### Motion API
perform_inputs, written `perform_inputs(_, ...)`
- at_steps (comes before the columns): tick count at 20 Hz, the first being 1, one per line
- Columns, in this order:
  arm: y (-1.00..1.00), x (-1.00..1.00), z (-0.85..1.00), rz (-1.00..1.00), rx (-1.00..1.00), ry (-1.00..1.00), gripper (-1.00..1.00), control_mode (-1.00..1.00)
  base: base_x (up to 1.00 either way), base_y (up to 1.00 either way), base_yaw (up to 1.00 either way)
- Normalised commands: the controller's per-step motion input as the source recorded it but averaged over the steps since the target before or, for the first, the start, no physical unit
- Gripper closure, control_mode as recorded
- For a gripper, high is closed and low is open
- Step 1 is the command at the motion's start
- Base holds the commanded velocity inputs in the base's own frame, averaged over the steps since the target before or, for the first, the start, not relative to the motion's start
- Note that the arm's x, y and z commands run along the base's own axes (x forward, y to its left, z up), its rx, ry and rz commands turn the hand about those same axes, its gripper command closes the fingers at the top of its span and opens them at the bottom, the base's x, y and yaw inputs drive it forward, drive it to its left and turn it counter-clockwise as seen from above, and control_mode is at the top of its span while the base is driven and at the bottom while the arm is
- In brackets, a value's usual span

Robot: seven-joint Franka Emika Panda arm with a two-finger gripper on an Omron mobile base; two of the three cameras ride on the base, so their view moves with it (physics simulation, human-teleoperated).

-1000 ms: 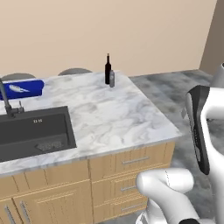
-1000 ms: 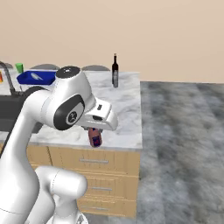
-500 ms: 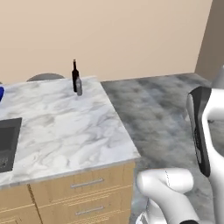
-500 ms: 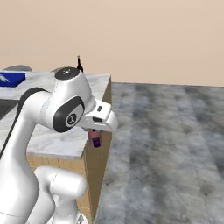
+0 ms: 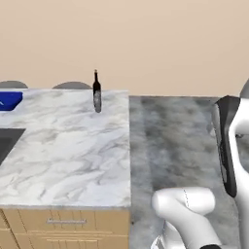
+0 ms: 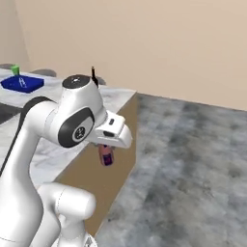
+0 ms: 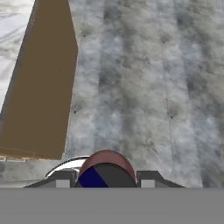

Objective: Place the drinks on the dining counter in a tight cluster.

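Your base has driven on since the last frames, so the dining counter (image 5: 68, 151) sits further left and its sink is nearly out of frame. Your gripper (image 6: 107, 150) is clamped on the reddish bottle (image 6: 106, 155), off the counter's end above the floor. The wine bottle (image 5: 97, 91) stands at the far edge

A: What's cut off on the worktop (image 5: 73, 151)?
B: The sink (image 5: 7, 141) and blue box (image 5: 9, 100), both by the left edge.
A: And the small bottle (image 6: 106, 155)?
B: Its top hides under the hand; the label's too blurred to read.
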Motion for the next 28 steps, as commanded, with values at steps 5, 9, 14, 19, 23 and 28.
perform_inputs(5,0.00,0.00,0.00,0.00,0.00,0.00,1.00,1.00,0.81,-0.55,0.80)
perform_inputs(9,0.00,0.00,0.00,0.00,0.00,0.00,1.00,1.00,0.81,-0.62,0.78)
perform_inputs(14,0.00,0.00,0.00,0.00,0.00,0.00,1.00,1.00,0.61,-0.99,0.51)
perform_inputs(19,0.00,0.00,0.00,0.00,0.00,0.00,1.00,1.00,0.69,-1.00,0.45)
perform_inputs(23,0.00,0.00,0.00,0.00,0.00,0.00,1.00,1.00,0.34,-1.00,0.34)
perform_inputs(28,0.00,0.00,0.00,0.00,0.00,0.00,1.00,1.00,0.02,-1.00,0.43)
